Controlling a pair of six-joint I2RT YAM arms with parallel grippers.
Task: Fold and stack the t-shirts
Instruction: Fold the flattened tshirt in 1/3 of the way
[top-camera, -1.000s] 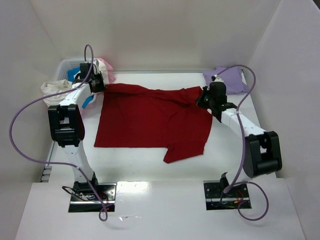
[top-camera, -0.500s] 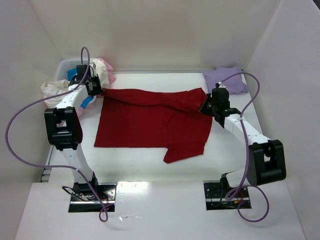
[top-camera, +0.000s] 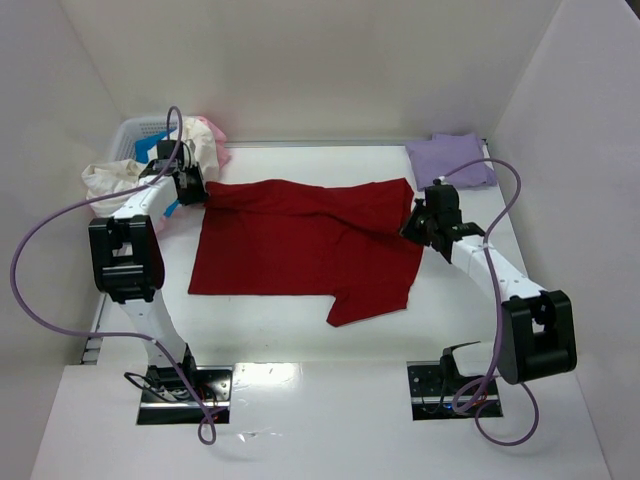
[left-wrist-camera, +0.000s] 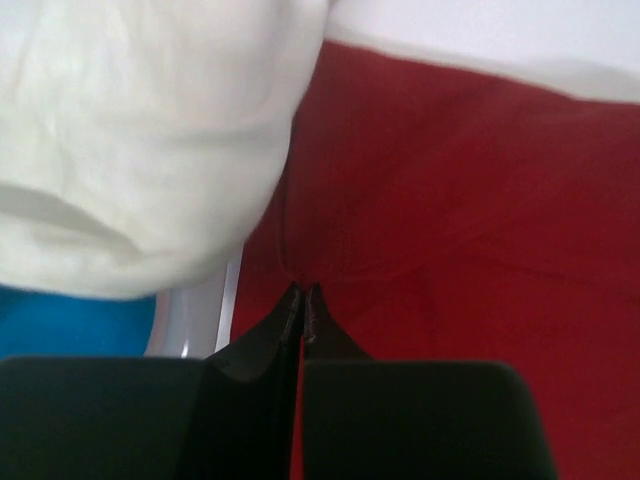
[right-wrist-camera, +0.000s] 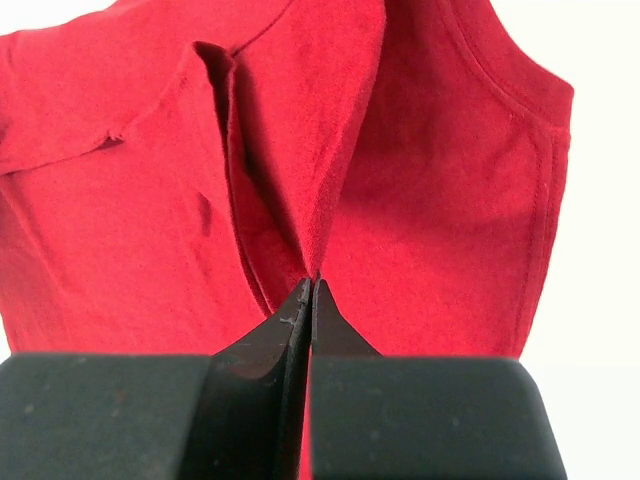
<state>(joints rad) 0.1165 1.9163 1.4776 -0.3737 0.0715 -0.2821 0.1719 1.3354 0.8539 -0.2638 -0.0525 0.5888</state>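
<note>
From above, the red shirt (top-camera: 300, 245) lies spread on the table (top-camera: 300, 330), its far edge drawn up into a fold; the left gripper (top-camera: 196, 187) sits at the shirt's far left corner and the right gripper (top-camera: 411, 222) at its right edge, nearer than the far right corner, each pinching red cloth; a lavender shirt (top-camera: 450, 160) lies folded beyond the red shirt's far right corner; a basket (top-camera: 135, 130) stands off its far left corner, with a cream shirt (top-camera: 110, 180), a pink shirt (top-camera: 212, 135) and a blue shirt (top-camera: 176, 205) spilling from it.

Left wrist: the jaws are pressed together, their tips nipping a crease of the red shirt (left-wrist-camera: 470, 230); the cloth spreads ahead and right of the tips; the cream shirt (left-wrist-camera: 140, 140) bulges just left of the red shirt, the blue shirt (left-wrist-camera: 70, 325) under it.

Right wrist: the jaws are pressed together on a raised fold of the red shirt (right-wrist-camera: 130, 200); the fold runs straight ahead from the tips; a hemmed sleeve hangs to the fold's right.
</note>
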